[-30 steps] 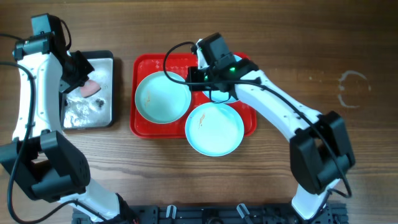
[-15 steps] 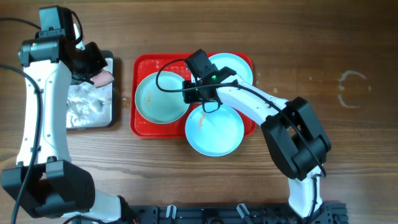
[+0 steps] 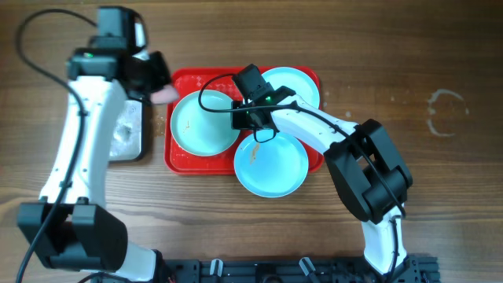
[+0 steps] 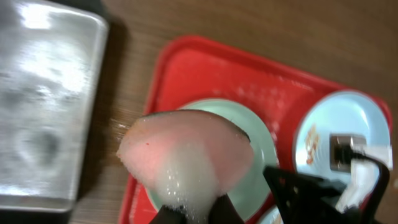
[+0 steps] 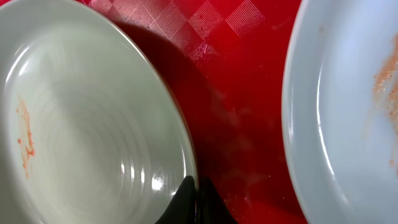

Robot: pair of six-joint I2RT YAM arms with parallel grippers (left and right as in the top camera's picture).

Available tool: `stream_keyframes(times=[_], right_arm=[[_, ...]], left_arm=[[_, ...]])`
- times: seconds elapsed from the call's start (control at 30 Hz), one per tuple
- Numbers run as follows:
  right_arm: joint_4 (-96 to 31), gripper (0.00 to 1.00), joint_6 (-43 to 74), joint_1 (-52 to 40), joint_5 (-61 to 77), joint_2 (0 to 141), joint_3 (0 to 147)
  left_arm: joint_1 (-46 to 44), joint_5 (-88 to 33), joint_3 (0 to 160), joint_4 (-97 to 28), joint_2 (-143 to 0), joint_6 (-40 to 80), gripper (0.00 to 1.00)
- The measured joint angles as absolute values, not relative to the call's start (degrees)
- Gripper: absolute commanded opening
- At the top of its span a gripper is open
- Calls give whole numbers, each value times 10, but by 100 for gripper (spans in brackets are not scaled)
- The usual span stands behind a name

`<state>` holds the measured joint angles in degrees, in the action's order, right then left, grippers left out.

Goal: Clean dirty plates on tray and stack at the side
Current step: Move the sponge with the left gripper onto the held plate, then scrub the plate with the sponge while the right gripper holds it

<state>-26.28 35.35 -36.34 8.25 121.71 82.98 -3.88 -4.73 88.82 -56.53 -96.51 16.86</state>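
Observation:
The red tray (image 3: 179,157) holds three pale blue plates. The left plate (image 3: 200,126) has a brown speck. The back right plate (image 3: 299,85) lies behind my right arm. The front plate (image 3: 271,169) overhangs the tray's front rim. My right gripper (image 3: 250,118) is shut on the left plate's right rim; the right wrist view shows its fingers (image 5: 194,193) pinching the rim of that plate (image 5: 81,124). My left gripper (image 3: 156,85) is shut on a foamy pink sponge (image 4: 186,155) above the tray's back left corner (image 4: 186,68) and the left plate (image 4: 260,134).
A black-rimmed metal pan (image 3: 126,137) with foam residue stands left of the tray, partly under my left arm; it also shows in the left wrist view (image 4: 43,93). Bare wooden table (image 3: 440,181) lies right of the tray.
My left gripper has carried the pink sponge right, from over the metal pan to the tray's back left corner. My right gripper moved onto the left plate's rim and has held there.

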Motion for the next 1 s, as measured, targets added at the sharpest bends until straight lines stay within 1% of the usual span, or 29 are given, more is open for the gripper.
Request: stream_keyframes(times=[0.13, 0.23, 0.4, 0.6, 0.73, 0.83, 1.0], right_arm=[[-263, 4, 354, -363, 83, 1217, 830], [-263, 4, 354, -363, 83, 1217, 830], [-263, 4, 354, -363, 83, 1217, 830], [-262, 4, 354, -363, 83, 1218, 830], [-262, 4, 354, -363, 83, 1218, 830], [-262, 4, 354, -363, 83, 1218, 830], [-262, 4, 354, -363, 83, 1218, 830]], left_arm=[[-112, -55, 811, -487, -973, 169, 4], [-133, -55, 780, -449, -1006, 169, 4], [-142, -28, 773, -430, -1076, 169, 4], [-143, 17, 773, -423, -1082, 168, 4], [-143, 43, 741, -407, -1088, 185, 4], [-143, 48, 722, -396, -1090, 203, 4], [-143, 53, 715, -365, -1090, 200, 4]])
